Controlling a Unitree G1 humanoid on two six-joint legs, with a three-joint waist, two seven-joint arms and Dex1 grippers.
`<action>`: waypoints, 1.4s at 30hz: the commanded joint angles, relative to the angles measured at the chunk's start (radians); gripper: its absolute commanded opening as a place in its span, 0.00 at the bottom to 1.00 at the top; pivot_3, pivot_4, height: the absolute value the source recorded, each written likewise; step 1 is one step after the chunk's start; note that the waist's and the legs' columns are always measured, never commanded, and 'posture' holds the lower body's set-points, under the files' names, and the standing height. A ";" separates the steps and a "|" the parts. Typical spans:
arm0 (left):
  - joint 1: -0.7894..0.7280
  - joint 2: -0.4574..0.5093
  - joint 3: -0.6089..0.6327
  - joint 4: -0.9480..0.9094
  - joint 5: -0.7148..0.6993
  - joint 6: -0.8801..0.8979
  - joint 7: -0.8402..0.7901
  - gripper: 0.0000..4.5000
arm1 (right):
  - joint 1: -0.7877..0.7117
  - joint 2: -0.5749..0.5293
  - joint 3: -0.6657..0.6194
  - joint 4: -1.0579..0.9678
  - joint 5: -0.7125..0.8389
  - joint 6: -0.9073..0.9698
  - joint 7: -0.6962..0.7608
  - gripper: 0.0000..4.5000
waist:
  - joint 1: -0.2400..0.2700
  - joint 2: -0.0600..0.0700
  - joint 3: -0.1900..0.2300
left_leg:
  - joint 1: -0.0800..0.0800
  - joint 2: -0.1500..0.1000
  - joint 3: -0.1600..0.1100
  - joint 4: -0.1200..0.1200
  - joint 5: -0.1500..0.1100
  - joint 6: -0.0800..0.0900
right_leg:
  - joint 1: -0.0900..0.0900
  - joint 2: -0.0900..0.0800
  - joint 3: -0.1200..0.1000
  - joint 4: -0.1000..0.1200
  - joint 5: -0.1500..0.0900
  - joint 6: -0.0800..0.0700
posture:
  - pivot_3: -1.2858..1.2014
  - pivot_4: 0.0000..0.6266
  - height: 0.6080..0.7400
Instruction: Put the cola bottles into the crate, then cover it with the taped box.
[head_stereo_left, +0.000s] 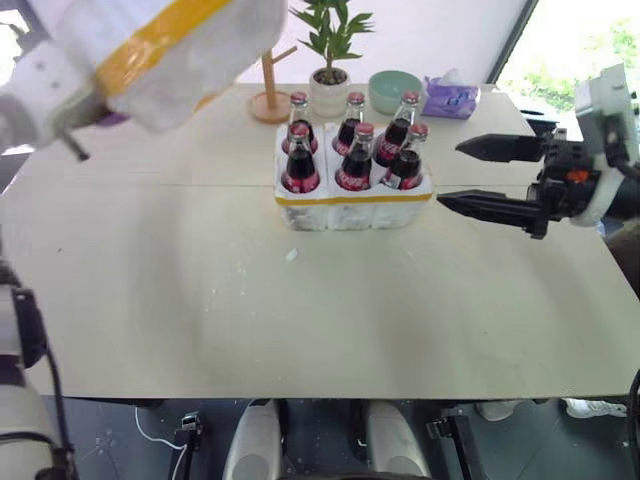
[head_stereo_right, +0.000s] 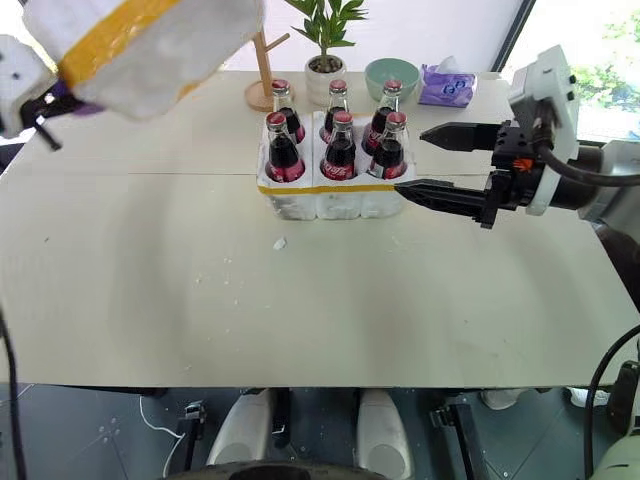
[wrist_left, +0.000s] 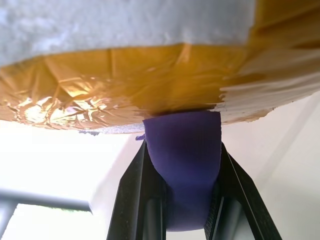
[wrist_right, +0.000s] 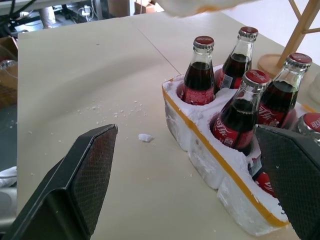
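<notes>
Six cola bottles (head_stereo_left: 353, 160) with red caps stand upright in the wells of the crate (head_stereo_left: 352, 208), a low white foam tray with a yellow band, mid-table. The taped box (head_stereo_left: 170, 50), white foam with a wide yellow tape band, hangs tilted in the air above the table's far left. My left gripper (wrist_left: 183, 146) is shut on a purple strap (wrist_left: 187, 175) fixed to the box's left end. Just right of the crate, level with the bottles, my right gripper (head_stereo_left: 450, 174) is open and holds nothing, its fingers (wrist_right: 92, 167) pointing at the crate.
Behind the crate are a wooden stand (head_stereo_left: 270, 105), a potted plant (head_stereo_left: 329, 90), a green bowl (head_stereo_left: 395, 90) and a purple tissue pack (head_stereo_left: 450, 97). Small foam crumbs (head_stereo_left: 291, 255) lie in front of the crate. The table's near edge (head_stereo_left: 330, 398) runs below.
</notes>
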 joint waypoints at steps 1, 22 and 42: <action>-0.063 -0.032 -0.040 -0.088 0.094 -0.159 0.157 0.09 | -0.005 0.003 -0.025 -0.016 0.005 -0.014 -0.025 1.00 | 0.001 0.000 0.000 | 0.000 0.000 0.000 0.000 0.000 0.000 | 0.000 0.000 0.000 0.000 0.000 0.000 | 0.52 0.24 1.00; -0.106 -0.210 -0.348 -0.071 0.567 -0.372 0.632 0.09 | 0.289 0.017 -0.196 -0.139 0.051 0.021 -0.157 1.00 | 0.001 0.000 0.000 | 0.001 -0.001 -0.001 0.001 0.000 0.000 | 0.002 0.001 0.001 0.000 0.001 0.002 | 0.52 0.24 1.00; 0.276 -0.049 -0.256 -0.437 0.521 -0.321 0.574 0.73 | 0.268 0.035 -0.140 -0.072 0.043 -0.016 -0.206 1.00 | -0.005 0.000 0.000 | 0.002 -0.001 -0.001 0.000 0.000 0.000 | 0.002 0.001 0.001 0.000 0.001 0.002 | 0.52 0.24 1.00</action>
